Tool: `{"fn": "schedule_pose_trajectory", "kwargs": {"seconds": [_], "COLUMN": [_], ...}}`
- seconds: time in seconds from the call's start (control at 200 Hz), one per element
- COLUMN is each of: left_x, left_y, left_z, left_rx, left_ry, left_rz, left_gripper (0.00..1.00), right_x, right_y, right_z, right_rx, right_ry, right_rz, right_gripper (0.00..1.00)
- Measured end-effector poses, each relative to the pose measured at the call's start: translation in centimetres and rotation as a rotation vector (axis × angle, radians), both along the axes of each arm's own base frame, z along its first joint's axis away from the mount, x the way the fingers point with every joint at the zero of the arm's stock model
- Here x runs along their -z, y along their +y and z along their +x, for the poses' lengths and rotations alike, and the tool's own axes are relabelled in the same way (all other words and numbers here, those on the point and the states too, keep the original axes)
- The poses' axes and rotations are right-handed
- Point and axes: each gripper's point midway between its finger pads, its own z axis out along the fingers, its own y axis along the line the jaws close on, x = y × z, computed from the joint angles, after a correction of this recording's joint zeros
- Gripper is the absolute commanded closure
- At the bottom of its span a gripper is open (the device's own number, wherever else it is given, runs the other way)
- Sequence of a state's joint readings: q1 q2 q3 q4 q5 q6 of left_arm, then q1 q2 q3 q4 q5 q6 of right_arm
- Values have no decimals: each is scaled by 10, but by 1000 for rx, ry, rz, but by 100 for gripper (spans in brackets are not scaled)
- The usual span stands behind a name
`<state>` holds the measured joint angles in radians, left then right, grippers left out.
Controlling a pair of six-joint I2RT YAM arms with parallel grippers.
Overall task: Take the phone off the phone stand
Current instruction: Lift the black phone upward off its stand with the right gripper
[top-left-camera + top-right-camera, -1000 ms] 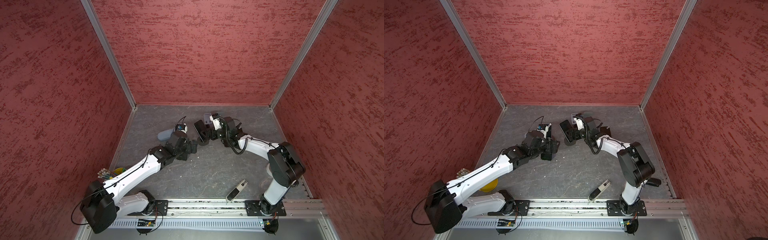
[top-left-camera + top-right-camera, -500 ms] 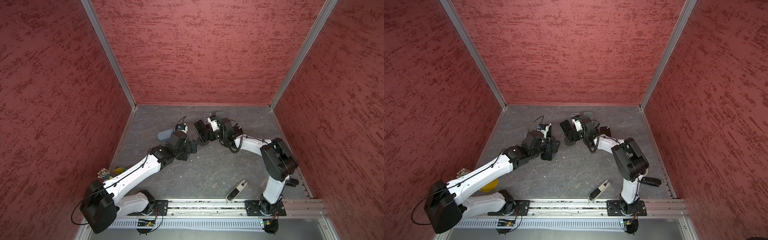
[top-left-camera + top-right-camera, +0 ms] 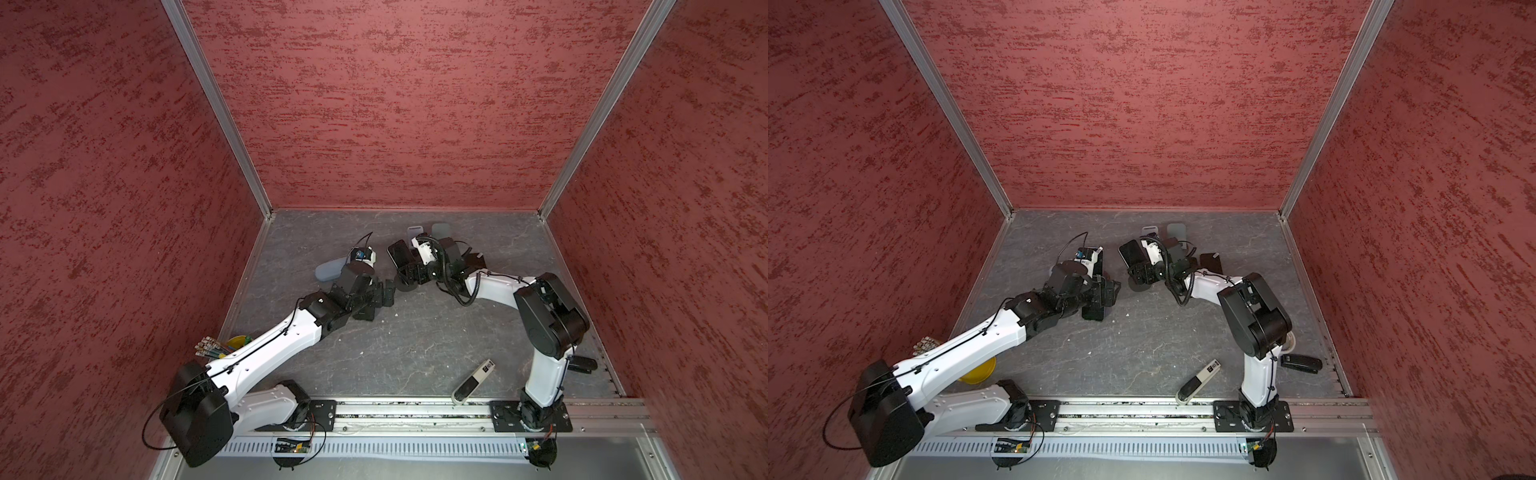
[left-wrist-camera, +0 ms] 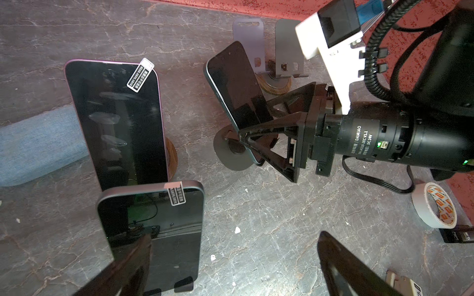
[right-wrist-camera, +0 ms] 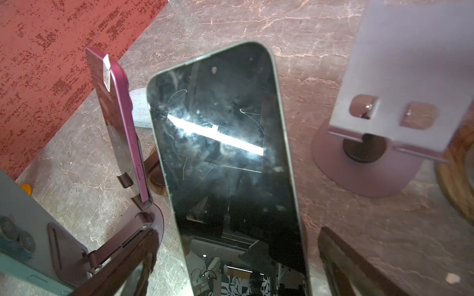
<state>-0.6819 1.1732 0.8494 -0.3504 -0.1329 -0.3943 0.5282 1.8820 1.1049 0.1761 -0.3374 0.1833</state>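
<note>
Trouble is hiding on this crowded floor (image 4: pixel 256 217). Nearest to me, my left claw (image 4: pixel 234 238) is hanging wide apart and holding nothing, just beside the grey-edged phone (image 4: pixel 154 230), with the pink phone (image 4: pixel 115 123) standing just past it. If I am swinging that arm, I am guessing it is knocking one of them over. Farther back, my right claw (image 5: pixel 238 232) is spread wide too, and the dark phone (image 5: pixel 225 153) is sitting between its fingers (image 5: pixel 128 264), leaning on the round grey stand (image 4: pixel 230 153). I am not seeing either finger pinching it. If I am squeezing crooked or pulling sideways, I am guessing the phone is slipping, or the stand is tipping into the empty stand (image 5: pixel 400 64) just beyond, on the right.
</note>
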Motion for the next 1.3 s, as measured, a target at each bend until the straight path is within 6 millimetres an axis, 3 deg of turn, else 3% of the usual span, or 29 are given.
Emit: {"fn": "schedule_pose_trajectory", "kwargs": {"seconds": [0.466,0.817,1.298], "left_x": [-10,1,0], "left_y": [1,4,8], "left_z": [0,-4,-6], "left_rx": [-1,1,-2], "left_ry": [-30,-15,-24], "left_rz": [-18,-1,-6], "left_gripper": [1,0,1], "right_x": [5,21,10], "right_y": [14,5,4], "right_z": [-10,-5,10], "right_rx": [24,126,163], "right_ry": [-14,-18,-65], "right_rz": [-49,-161,-186], "right_gripper": [2,9,17]}}
